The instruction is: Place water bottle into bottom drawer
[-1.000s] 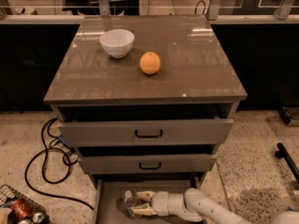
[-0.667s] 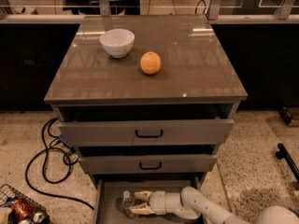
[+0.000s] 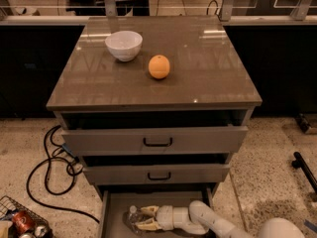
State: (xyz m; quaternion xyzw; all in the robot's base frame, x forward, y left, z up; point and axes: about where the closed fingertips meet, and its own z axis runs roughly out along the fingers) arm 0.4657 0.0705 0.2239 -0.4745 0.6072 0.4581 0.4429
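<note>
while low inside the bottom drawer [image 3: 115, 203], the gripper [image 3: 140, 218], fingers [image 3: 149, 210] clamped on the water bottle [image 3: 130, 216]

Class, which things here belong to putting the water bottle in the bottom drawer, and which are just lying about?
Job: water bottle, lying in the bottom drawer; gripper, inside that drawer at the bottle.
Lying about: white bowl and orange on the cabinet top; black cables; red can in a wire basket.

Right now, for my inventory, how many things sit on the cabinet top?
2: a white bowl rear left, an orange beside it. The gripper is down in the bottom drawer at the water bottle.
</note>
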